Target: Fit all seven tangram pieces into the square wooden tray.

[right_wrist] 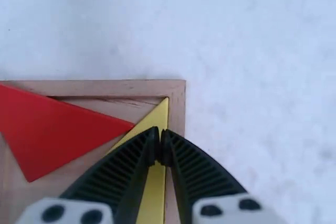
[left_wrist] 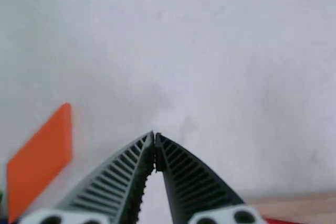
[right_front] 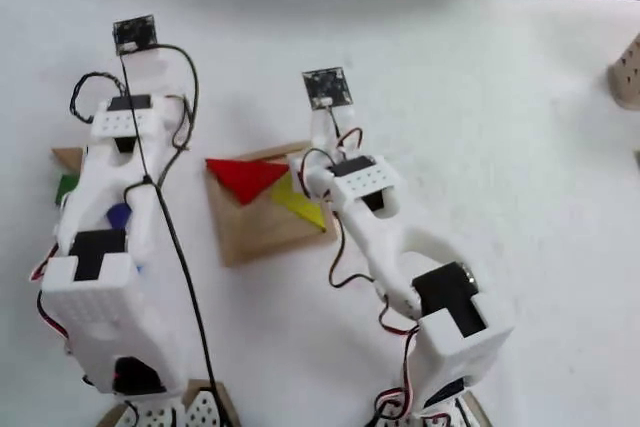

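Pressing their fingers together, left gripper (left_wrist: 154,153) overhangs the table (left_wrist: 210,51), right gripper (right_wrist: 159,145) the yellow triangle (right_wrist: 161,113).

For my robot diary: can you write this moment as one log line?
tray: red triangle, yellow triangle on it | left gripper: shut, over table | right gripper: shut, at yellow triangle
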Motion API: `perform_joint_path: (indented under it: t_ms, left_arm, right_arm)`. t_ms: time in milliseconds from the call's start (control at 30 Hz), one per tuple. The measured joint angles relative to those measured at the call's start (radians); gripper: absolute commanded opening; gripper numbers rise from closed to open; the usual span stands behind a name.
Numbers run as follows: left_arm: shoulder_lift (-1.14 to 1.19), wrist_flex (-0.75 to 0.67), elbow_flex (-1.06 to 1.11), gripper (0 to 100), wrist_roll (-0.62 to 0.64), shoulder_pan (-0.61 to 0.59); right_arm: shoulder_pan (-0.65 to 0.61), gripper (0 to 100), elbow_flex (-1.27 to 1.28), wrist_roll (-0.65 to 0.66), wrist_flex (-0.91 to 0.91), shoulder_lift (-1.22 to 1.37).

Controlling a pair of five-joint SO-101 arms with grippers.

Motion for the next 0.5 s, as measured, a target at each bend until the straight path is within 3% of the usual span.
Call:
perform_joint_path:
  t_ms: [367, 500]
  left_arm:
    - [-0.064, 0.021, 0.176, 2, -0.261, 0.117]
    - [-0.075, 0.021, 0.193, 2, -0.295, 0.135]
  right_arm:
    - [0.107, 1.8, -0.003, 0.000, 0.051, 0.000]
    - [0.150, 1.8, -0.003, 0.000, 0.051, 0.000]
